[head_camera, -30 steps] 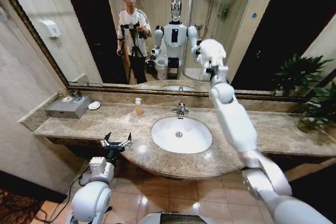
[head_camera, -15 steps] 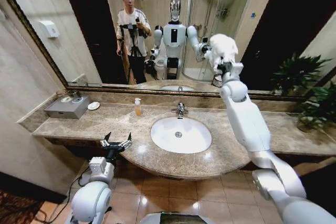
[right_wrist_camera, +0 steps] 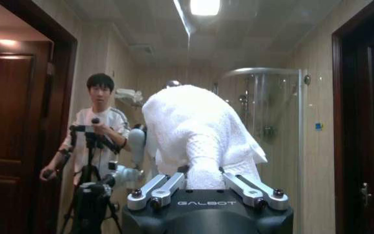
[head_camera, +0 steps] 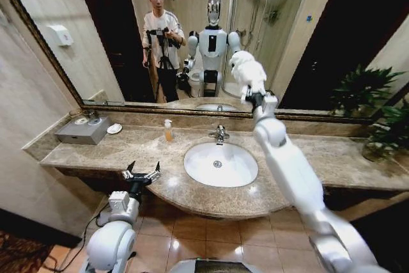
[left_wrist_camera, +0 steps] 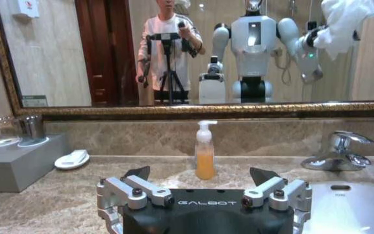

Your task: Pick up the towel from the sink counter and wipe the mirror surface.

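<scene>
Right gripper [head_camera: 252, 91] clamped on the towel [head_camera: 246, 71], pressed to the mirror [head_camera: 96, 43] at upper centre of the head view, shifted left from its spot half a second ago, left gripper [head_camera: 142, 172] spread open, unmoved at lower left before the sink counter [head_camera: 332, 158].

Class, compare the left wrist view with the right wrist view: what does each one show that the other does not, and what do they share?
Left wrist view alone: the sink counter, a soap bottle, the chrome tap, the basin's edge, and the left gripper with fingers open above the counter.

Right wrist view alone: the right gripper up close, fingers shut on the towel.

Both: the towel, held up at the mirror, which reflects a person with a tripod.
</scene>
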Motion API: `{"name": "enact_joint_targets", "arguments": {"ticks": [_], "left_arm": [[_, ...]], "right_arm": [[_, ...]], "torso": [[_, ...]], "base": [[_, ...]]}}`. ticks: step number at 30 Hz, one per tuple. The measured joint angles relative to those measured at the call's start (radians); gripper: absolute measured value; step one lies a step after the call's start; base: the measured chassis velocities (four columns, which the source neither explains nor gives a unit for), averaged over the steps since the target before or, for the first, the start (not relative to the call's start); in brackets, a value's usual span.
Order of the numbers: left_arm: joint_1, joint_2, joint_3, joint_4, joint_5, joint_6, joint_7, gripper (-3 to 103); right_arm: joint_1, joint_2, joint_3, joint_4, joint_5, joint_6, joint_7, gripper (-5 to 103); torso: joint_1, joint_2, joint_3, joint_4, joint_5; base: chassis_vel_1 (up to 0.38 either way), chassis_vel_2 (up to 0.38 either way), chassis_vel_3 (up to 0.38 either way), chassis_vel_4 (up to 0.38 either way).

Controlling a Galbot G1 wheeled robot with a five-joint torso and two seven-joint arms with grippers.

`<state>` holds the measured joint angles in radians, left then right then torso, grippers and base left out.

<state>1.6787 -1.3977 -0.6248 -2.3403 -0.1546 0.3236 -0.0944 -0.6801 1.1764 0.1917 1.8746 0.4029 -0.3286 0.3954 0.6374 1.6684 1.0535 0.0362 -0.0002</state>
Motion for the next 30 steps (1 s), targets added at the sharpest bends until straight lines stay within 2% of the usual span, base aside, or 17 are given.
{"name": "enact_joint_targets", "arguments": {"ticks": [1, 3, 5, 8, 11, 14, 30], "left_arm": [[0.0, 0.0, 0.0, 0.0, 0.0, 0.0, 0.0, 100], [0.0, 0.0, 0.0, 0.0, 0.0, 0.0, 0.0, 100], [0.0, 0.0, 0.0, 0.0, 0.0, 0.0, 0.0, 100], [0.0, 0.0, 0.0, 0.0, 0.0, 0.0, 0.0, 100], [0.0, 0.0, 0.0, 0.0, 0.0, 0.0, 0.0, 100], [0.0, 0.0, 0.0, 0.0, 0.0, 0.0, 0.0, 100], [0.0, 0.0, 0.0, 0.0, 0.0, 0.0, 0.0, 100]], "right_arm": [[-0.032, 0.001, 0.01, 0.027, -0.01, 0.003, -0.004, 14], [-0.2, 0.014, 0.044, 0.133, -0.059, 0.009, -0.023, 14], [-0.26, 0.023, 0.05, 0.167, -0.079, 0.01, -0.028, 14], [-0.407, 0.059, 0.057, 0.241, -0.145, 0.038, -0.054, 14], [-0.452, 0.075, 0.062, 0.254, -0.172, 0.051, -0.075, 14], [-0.465, 0.079, 0.066, 0.25, -0.186, 0.072, -0.083, 14], [-0.44, 0.078, 0.054, 0.24, -0.19, 0.073, -0.075, 14]], "torso": [[0.0, 0.0, 0.0, -0.0003, -0.0001], [0.0, 0.0, 0.0, -0.0009, 0.0004], [0.0, 0.0, 0.0, -0.0011, 0.0004], [0.0, 0.0, 0.0, -0.0004, 0.0], [0.0, 0.0, 0.0, -0.0005, 0.0], [0.0, 0.0, 0.0, -0.0002, 0.0], [0.001, 0.0, 0.0, -0.0005, 0.0002]], "base": [[0.0, 0.0, 0.0, 0.0], [0.0, 0.0, 0.0, 0.0], [0.0, 0.0, 0.0, 0.0], [0.0, 0.0, 0.0, 0.0], [0.0, 0.0, 0.0, 0.0], [0.0, 0.0, 0.0, 0.0], [-0.052, 0.055, 0.052, -0.041]]}}
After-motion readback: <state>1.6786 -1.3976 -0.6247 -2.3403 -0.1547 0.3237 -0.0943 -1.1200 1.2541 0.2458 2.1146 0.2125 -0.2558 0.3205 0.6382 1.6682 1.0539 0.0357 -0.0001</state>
